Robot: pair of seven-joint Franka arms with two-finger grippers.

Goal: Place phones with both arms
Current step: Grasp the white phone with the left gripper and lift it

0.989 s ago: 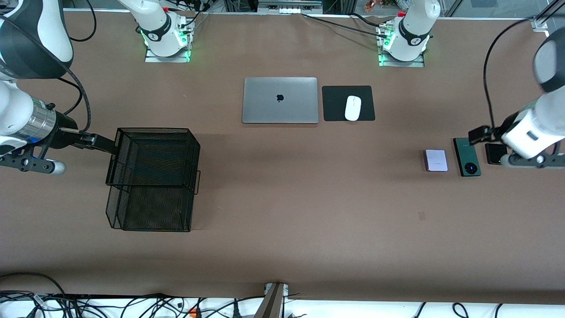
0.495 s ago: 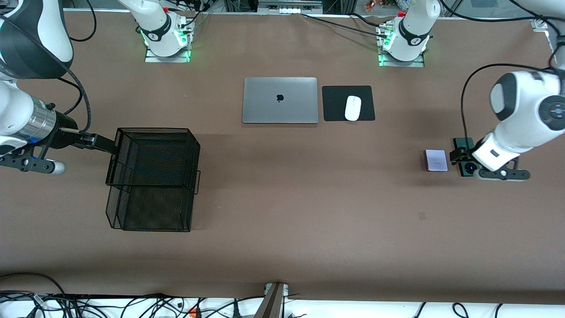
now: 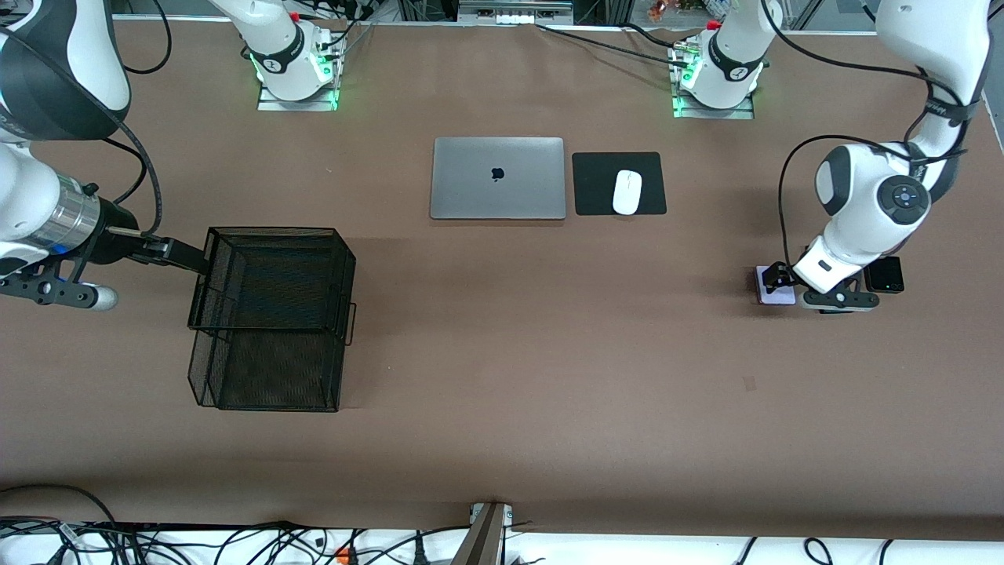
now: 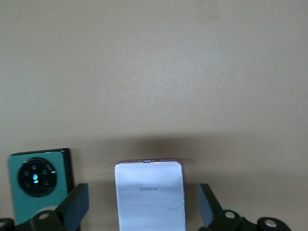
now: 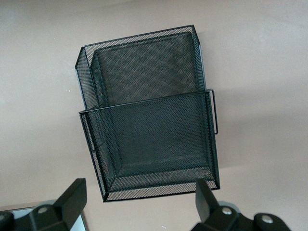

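Left gripper (image 4: pixel 144 211) hangs over the white-pink phone (image 4: pixel 149 195), fingers spread wide w/ phone between them, nothing gripped; back reads "HUAWEI". Dark green phone (image 4: pixel 41 183) lies just beside it, black phone (image 3: pixel 884 275) toward left arm's end. Right gripper (image 5: pixel 137 207) waits, spread wide and empty, over the mesh tray (image 5: pixel 149 115). Laptop (image 3: pixel 497 178) shows Apple logo.

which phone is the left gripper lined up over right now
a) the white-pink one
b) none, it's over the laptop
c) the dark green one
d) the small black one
a: the left wrist view shows the white-pink phone centred between the open left gripper fingers, with the dark green phone off to one side.
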